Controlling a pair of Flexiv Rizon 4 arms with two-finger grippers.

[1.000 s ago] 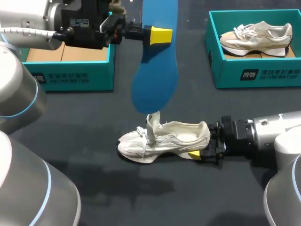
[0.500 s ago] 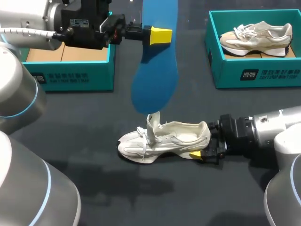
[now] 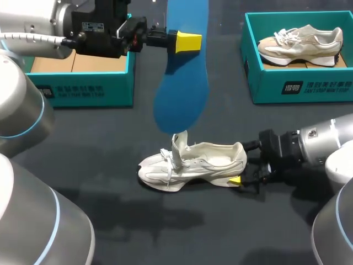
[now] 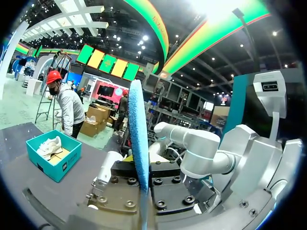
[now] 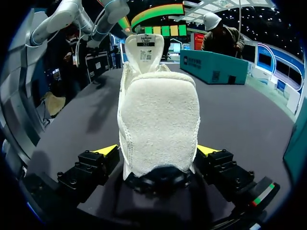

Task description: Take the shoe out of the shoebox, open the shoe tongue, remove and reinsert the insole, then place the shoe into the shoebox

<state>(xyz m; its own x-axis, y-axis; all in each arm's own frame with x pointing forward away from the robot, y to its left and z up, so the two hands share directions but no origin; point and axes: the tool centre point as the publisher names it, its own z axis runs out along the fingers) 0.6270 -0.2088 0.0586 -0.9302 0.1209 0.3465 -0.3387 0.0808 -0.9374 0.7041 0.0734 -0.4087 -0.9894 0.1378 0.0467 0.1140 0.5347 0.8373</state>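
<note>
A white shoe (image 3: 190, 164) lies on the dark table, toe to the left, tongue pulled up. My right gripper (image 3: 243, 164) is at its heel, open; in the right wrist view the heel (image 5: 159, 124) stands between the yellow fingertips (image 5: 108, 149) with a gap on each side. High above the table hangs the blue insole (image 3: 185, 72), and my left gripper (image 3: 187, 42) is shut on its upper part. In the left wrist view the insole (image 4: 137, 139) stands edge-on between the fingers of that gripper (image 4: 143, 194).
A teal shoebox (image 3: 300, 85) at the back right holds a second shoe (image 3: 300, 44). Another teal shoebox (image 3: 83, 83) stands at the back left, partly behind my left arm, and also shows in the right wrist view, the same box (image 5: 213, 67).
My right gripper has finished opening and has drawn back a little to the right, but is still at the shoe's heel. The left arm and the insole have not moved.
</note>
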